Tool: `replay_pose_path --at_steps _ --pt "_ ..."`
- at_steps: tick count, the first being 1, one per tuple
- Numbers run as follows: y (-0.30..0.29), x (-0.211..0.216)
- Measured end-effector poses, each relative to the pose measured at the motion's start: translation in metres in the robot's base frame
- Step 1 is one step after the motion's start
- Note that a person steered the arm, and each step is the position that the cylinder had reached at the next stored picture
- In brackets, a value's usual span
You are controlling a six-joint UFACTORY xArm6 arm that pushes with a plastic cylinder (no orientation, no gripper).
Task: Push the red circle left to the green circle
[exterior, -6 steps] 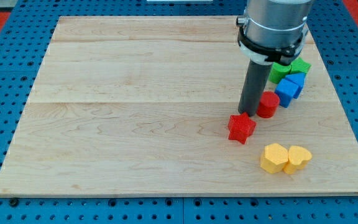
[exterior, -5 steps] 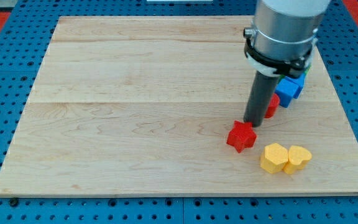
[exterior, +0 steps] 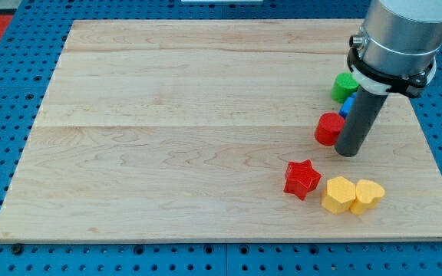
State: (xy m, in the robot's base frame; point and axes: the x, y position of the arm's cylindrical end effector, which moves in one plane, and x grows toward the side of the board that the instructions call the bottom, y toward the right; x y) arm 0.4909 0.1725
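Standing on the wooden board [exterior: 167, 115] at the right of the frame, my tip [exterior: 347, 152] sits just to the right of the red circle [exterior: 328, 128], touching or nearly touching its right side; the exact contact cannot be made out. The rod is a plain dark stick with nothing to open or close, and it holds nothing. The green circle [exterior: 344, 86] lies above the red circle, toward the upper right, close but apart. A blue block [exterior: 347, 106] peeks out between them, mostly hidden behind the rod. Lower down, a red star [exterior: 301, 179] lies beside two touching yellow blocks [exterior: 351, 195] near the bottom right of the board.
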Motion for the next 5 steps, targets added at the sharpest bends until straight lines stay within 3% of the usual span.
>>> replay_pose_path --at_steps 4,5 --pt "-0.110 -0.141" --pt "-0.107 -0.141"
